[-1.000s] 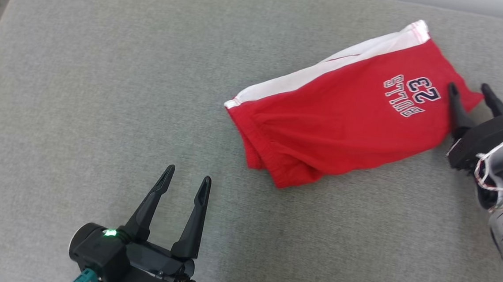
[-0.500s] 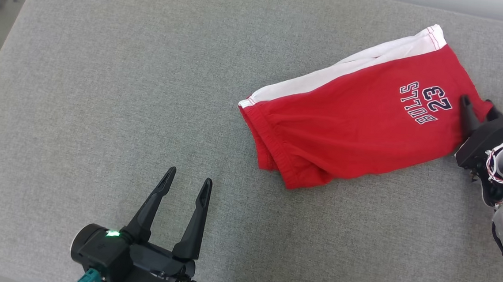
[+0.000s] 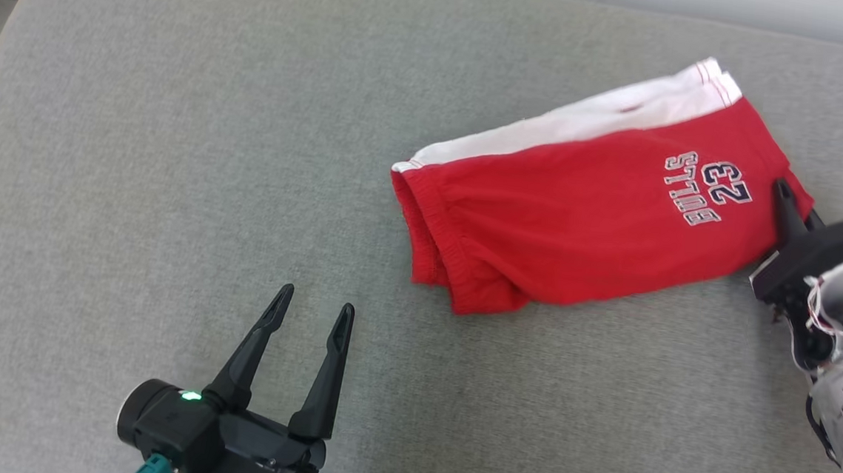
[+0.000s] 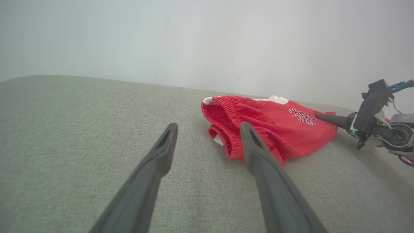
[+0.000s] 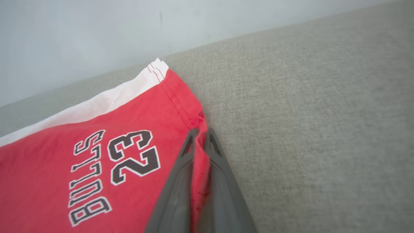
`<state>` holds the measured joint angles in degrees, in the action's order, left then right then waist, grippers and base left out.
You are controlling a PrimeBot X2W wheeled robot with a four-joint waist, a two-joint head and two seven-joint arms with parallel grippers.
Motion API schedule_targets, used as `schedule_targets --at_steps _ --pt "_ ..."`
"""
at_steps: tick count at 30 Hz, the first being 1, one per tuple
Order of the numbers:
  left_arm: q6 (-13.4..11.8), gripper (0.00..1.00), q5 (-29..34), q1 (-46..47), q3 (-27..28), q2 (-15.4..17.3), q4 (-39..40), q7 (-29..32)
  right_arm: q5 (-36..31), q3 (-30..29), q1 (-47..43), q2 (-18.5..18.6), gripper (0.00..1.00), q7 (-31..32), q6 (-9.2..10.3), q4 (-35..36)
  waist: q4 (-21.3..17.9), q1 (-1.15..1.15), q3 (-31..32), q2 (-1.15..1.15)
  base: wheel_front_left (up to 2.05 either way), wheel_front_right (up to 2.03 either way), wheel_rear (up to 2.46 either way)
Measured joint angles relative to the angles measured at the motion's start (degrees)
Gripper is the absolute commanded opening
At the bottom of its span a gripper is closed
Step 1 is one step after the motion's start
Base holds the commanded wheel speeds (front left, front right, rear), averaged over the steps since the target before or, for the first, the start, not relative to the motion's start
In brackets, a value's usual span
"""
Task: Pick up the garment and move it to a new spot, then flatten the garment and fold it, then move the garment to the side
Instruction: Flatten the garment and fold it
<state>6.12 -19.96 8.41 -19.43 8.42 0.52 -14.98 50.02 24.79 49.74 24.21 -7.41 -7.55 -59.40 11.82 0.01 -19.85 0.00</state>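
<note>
Changed since 1 second ago: right gripper (image 3: 786, 194), whose 2 fingers then stood spread to either side of a corner of the shorts, now has them drawn together on that corner.

Item 1. Red shorts (image 3: 587, 203). These lie folded on a grey fabric cushion (image 3: 176, 138).
- A white side panel (image 3: 570, 121) runs along the far long edge.
- The print "BULLS 23" (image 3: 707, 190), dark letters outlined in white, sits near the leg hem (image 5: 181, 103).
- The gathered elastic waistband (image 3: 436, 245) forms the opposite end, with its layers stacked.

Item 2. Right gripper. It sits at the near corner of the shorts' leg hem, just beside the print. Both fingers are pressed close, with a fold of red fabric pinched between them. I cannot tell whether the pinched corner is lifted off the cushion.

Item 3. Left gripper (image 3: 316, 298). It is well apart from the shorts, off the waistband end on the near side. The 2 fingers are spread wide with nothing between them, and they point toward the waistband. A green light (image 3: 190, 396) glows on the gripper body. The fingers do not touch the cushion.

Item 4. Grey fabric cushion. It lies under the shorts and extends past them on every side.

Item 5. Pale wall (image 4: 194, 38). It stands beyond the white-panel edge of the shorts.
</note>
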Motion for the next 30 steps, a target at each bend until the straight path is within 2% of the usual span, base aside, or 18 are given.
schedule_targets --at_steps 9,16,23,30 --pt "-0.16 1.00 0.42 -2.35 0.23 -0.76 -0.19 0.00 6.47 0.22 -9.34 3.49 0.00 -3.70 0.00 6.22 -3.12 0.00 4.05 0.00 0.00 0.00 0.00" --pt "-0.59 1.00 0.73 -3.72 -0.44 -1.10 -0.31 0.00 9.03 0.54 -15.84 6.15 0.00 -4.20 0.00 9.43 -5.88 -0.01 7.18 0.00 0.00 0.00 0.00" --pt "-0.70 1.00 0.73 -3.99 -1.30 -1.31 -0.56 0.00 10.09 -0.30 -17.41 7.70 0.00 -4.23 0.00 9.67 -6.99 -0.01 9.70 0.00 0.00 0.00 0.00" --pt "-1.09 1.00 0.41 -4.16 -1.97 -1.76 -1.20 0.00 7.83 0.35 -15.16 6.81 0.00 -5.17 0.00 8.90 -5.30 -0.01 10.46 0.00 0.00 0.00 0.00"
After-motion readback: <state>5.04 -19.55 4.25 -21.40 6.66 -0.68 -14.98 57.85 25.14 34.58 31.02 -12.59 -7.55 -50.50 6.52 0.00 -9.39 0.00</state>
